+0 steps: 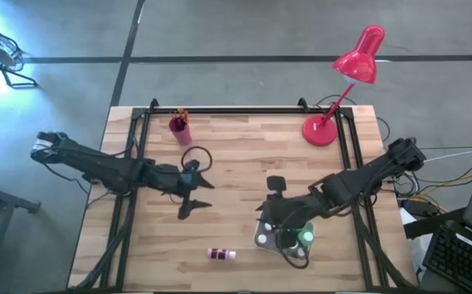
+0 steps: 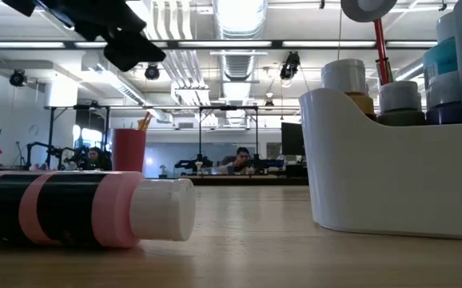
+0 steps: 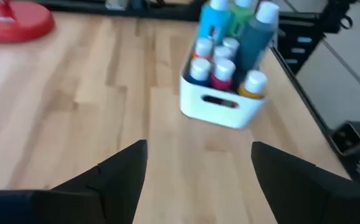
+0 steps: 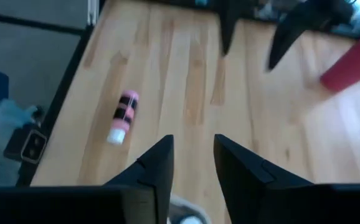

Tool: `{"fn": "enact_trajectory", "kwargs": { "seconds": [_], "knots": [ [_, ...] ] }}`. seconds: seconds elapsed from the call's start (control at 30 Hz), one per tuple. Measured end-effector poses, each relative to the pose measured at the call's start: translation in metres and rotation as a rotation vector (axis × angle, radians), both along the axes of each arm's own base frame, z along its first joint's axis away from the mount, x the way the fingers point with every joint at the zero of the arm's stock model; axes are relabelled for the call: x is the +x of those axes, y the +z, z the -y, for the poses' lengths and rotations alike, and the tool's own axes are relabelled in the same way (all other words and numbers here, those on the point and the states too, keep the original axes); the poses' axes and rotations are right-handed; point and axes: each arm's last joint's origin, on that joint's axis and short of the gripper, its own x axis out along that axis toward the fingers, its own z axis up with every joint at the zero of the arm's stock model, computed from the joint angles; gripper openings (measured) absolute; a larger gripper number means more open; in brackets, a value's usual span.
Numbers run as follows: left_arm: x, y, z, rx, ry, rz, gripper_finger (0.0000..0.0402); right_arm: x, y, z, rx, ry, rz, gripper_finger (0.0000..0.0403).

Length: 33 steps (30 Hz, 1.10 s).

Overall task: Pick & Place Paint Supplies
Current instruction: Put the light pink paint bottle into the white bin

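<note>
A pink bottle with dark bands and a white cap (image 1: 221, 254) (image 4: 123, 116) lies on its side near the table's front edge. A white caddy (image 3: 214, 106) (image 1: 262, 239) holds several white-capped paint bottles (image 3: 230, 37) standing upright. A pink cup (image 1: 179, 125) with brushes in it stands at the far left. My left gripper (image 3: 198, 155) (image 1: 197, 198) hovers open left of the table's middle, its fingers facing the caddy. My right gripper (image 4: 192, 152) (image 1: 270, 214) hangs above the caddy, its fingers a small gap apart with nothing between them.
A red desk lamp (image 1: 334, 122) stands at the far right, with its base (image 3: 15, 22) on the wood. A black frame (image 1: 244, 109) runs along the table's far edge and sides. Bare wood lies between the cup, the caddy and the lying bottle.
</note>
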Motion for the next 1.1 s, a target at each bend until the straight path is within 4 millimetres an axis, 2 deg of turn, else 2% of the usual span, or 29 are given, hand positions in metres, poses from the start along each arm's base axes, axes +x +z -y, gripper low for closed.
{"fn": "enact_trajectory", "kwargs": {
  "seconds": [0.27,0.47,0.63,0.9,1.1],
  "knots": [
    [-0.001,-0.011,0.028,-0.03,-0.088,-0.069,0.0291,-0.001,0.035,0.005,-0.012,-0.003,0.075,0.0073],
    [0.009,-0.037,0.054,-0.052,-0.119,-0.198,0.029,-0.008,0.048,0.011,-0.031,-0.01,0.037,0.0057],
    [0.027,-0.053,0.08,-0.037,-0.141,-0.285,0.029,-0.009,0.048,0.016,-0.043,-0.037,0.013,0.0061],
    [0.05,-0.061,0.126,0.023,-0.156,-0.409,0.029,-0.023,0.035,0.028,-0.1,-0.219,-0.153,0.0099],
    [0.065,-0.068,0.15,-0.03,-0.096,-0.452,0.029,-0.027,0.033,0.03,-0.109,-0.238,-0.193,0.012]
  ]
}}
